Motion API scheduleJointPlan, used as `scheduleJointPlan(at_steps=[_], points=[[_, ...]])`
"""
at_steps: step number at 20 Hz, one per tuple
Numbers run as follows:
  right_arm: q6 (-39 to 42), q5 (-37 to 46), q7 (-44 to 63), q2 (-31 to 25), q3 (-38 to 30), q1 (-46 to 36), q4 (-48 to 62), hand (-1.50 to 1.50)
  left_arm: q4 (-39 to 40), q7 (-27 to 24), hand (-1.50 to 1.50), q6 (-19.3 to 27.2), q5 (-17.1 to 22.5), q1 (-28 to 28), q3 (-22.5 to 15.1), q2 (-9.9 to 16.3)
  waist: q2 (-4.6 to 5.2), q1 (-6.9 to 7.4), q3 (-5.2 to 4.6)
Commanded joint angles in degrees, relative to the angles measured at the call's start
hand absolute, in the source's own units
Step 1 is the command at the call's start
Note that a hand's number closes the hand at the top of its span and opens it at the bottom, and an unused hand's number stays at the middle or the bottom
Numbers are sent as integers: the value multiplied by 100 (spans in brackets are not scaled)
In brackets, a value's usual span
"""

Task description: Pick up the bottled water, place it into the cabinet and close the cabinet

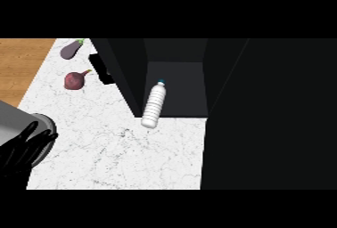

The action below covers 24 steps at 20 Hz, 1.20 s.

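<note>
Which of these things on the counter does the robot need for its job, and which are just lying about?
For the job:
- water bottle, lying at the cabinet's opening
- black cabinet, door open
- left hand, resting open at the view's lower left

Just lying about:
- eggplant, top left
- dark red vegetable below it

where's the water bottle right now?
In the head view the white ribbed plastic water bottle lies near centre, at the front edge of the open black cabinet, base toward the white marble counter, no hand on it.
</note>
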Motion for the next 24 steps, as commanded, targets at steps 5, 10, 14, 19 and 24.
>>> scheduleJointPlan(at_steps=[5, 10, 14, 19, 24], points=[[-376, 1004, 791, -235, 619, -514, -1620, 150, -55, -22, -150, -559, 531, 504, 581, 397, -56, 99, -33], [-502, 1127, 1136, -378, 1063, -1295, -1495, 150, -62, 22, -150, -773, 784, 632, 873, 584, -81, 167, -54], [-777, 1214, 1462, -325, 1505, -1797, -1292, 150, -12, 25, -150, -900, 948, 782, 1103, 695, -98, 171, -69], [-1342, 1235, 1874, -11, 2216, -2364, -1060, 150, 60, -1, -150, -1185, 1108, 1040, 1360, 860, -98, 235, -69], [-1992, 1332, 2329, 404, 2784, -3068, -746, 150, 56, -58, -150, -1423, 1229, 1179, 1581, 968, -82, 284, -66]])
